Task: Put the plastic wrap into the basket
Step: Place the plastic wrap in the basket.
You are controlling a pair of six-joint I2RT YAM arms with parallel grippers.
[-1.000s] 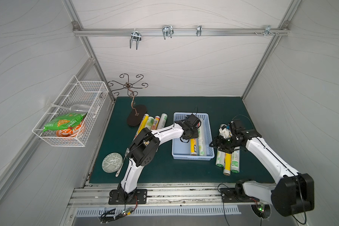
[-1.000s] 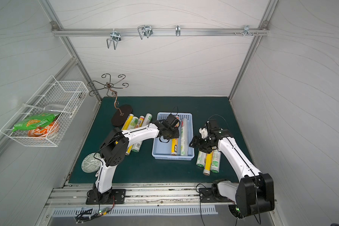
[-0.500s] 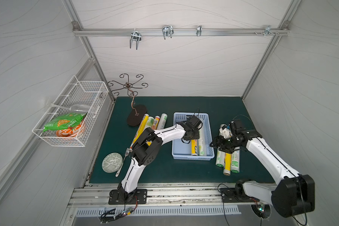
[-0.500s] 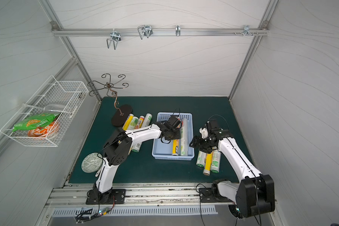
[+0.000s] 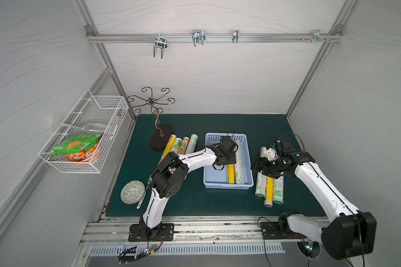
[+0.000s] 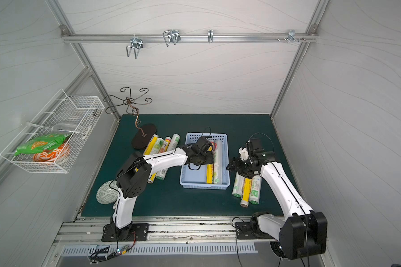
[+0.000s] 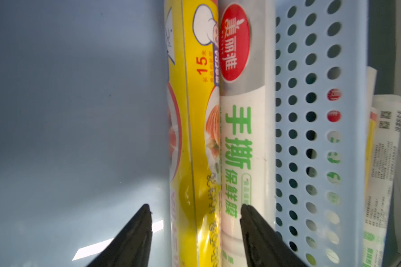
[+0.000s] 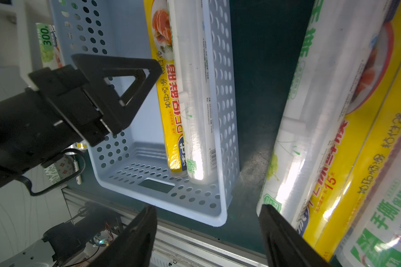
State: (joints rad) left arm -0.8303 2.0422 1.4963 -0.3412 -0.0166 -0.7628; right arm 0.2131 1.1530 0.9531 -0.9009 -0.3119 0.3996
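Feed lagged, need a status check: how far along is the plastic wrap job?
Done: two rolls lie in the basket. In hand: nothing; the left gripper stands open astride the yellow roll there, the right gripper open over the mat. Remaining: four rolls by the stand, three rolls right of the basket.

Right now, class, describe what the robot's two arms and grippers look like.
The left arm and right arm have white link shells with thin black seam lines and bulky black joint housings. Thin black cables loop at the wrists. The left gripper and right gripper carry matte black, tapering fingers; a triangular cut-out shows in one.
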